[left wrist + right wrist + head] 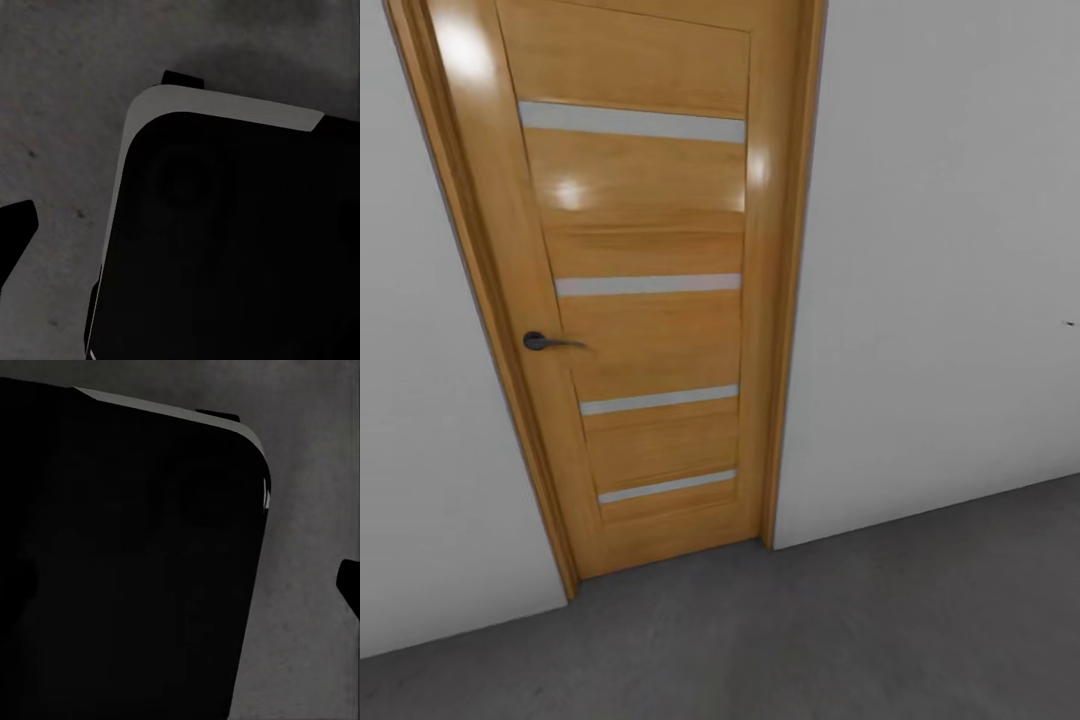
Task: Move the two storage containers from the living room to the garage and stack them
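Note:
The two storage containers are out of view. In the left wrist view my left gripper (180, 229) hangs over the dark grey mottled floor (67, 90). One black fingertip (16, 225) sits far out at the picture's edge, and nothing is held. In the right wrist view my right gripper (187, 583) likewise has a black fingertip (349, 585) far out at the edge, over the same floor (307, 472), and it is empty. In both wrist views the other finger is lost against my black base (240, 240).
A shut orange-brown wooden door (645, 300) with grey horizontal strips and a dark handle (540, 341) stands straight ahead in a pale grey wall (940, 300). Dark grey concrete-like floor (810, 640) stretches from the wall towards me. My black base (127, 562) is close below both grippers.

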You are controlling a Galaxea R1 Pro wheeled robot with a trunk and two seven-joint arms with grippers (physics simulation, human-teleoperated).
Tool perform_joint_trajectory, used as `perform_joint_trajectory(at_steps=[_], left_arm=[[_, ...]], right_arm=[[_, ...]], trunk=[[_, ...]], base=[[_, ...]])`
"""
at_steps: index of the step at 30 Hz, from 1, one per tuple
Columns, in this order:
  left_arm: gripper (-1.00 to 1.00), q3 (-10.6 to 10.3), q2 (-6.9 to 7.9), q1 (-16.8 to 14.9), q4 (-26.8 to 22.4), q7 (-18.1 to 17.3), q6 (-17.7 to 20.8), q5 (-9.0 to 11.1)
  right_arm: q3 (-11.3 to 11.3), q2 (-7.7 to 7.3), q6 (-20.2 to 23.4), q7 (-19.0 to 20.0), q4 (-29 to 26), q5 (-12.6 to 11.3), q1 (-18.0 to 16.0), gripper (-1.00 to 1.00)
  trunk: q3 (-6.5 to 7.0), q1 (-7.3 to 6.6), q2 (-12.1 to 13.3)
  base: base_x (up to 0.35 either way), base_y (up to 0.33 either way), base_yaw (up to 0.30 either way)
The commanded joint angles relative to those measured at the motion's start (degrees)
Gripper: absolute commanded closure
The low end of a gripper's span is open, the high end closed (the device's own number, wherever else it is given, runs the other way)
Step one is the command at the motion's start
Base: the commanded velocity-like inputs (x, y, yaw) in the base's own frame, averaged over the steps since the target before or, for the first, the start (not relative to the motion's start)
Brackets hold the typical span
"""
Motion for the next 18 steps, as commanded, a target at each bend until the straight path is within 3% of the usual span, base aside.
perform_joint_trajectory(at_steps=[1, 18], left_arm=[[-1.00, 0.2, -0.02, 0.0, -0.1, 0.0, 0.0, 0.2], [-1.00, 0.2, -0.02, 0.0, -0.1, 0.0, 0.0, 0.2]], right_arm=[[0.4, -0.02, -0.2, 0.0, 0.0, 0.2, 0.0, -1.00], [0.6, 0.03, -0.1, 0.0, 0.0, 0.4, 0.0, -1.00]], trunk=[[-0.04, 0.04, 0.0], [-0.04, 0.04, 0.0]], base=[[0.322, 0.000, 0.002], [0.322, 0.000, 0.000]])
